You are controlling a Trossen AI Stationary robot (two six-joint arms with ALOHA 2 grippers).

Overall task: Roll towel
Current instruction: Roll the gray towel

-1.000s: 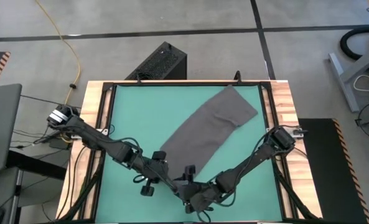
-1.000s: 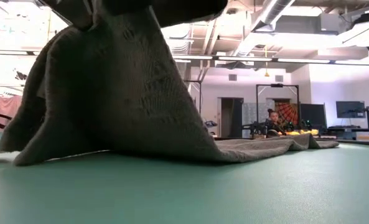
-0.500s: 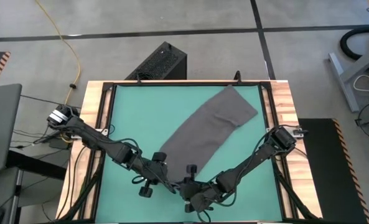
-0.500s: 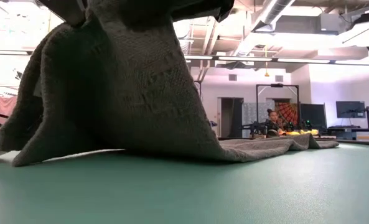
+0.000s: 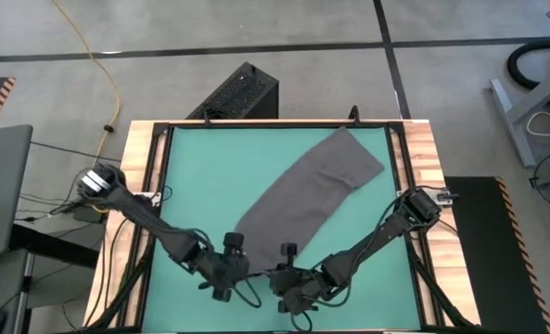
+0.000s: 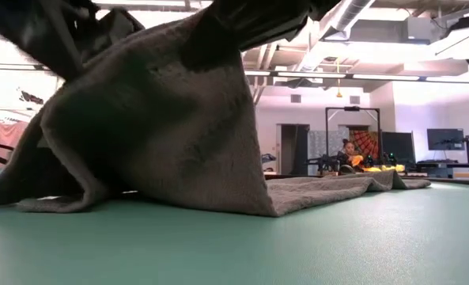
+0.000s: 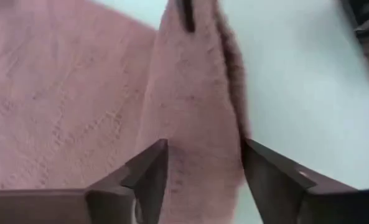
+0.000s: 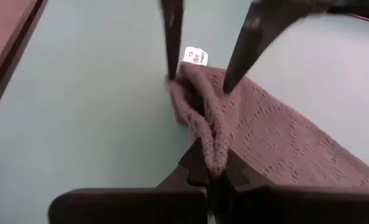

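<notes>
Now my right gripper [image 8: 212, 167] is clamped on the towel's [image 5: 307, 190] near edge, lifting it; my left gripper [image 7: 203, 165] stands apart around the same fold. Beyond, it stretches diagonally across the green table [image 5: 196, 167].

The towel [image 5: 307, 190] lies slantwise on the table [image 5: 200, 167], from the far right corner down to the near middle. Its near end (lifted up) sits between the left gripper [image 5: 240, 271] and the right gripper [image 5: 276, 276].
</notes>
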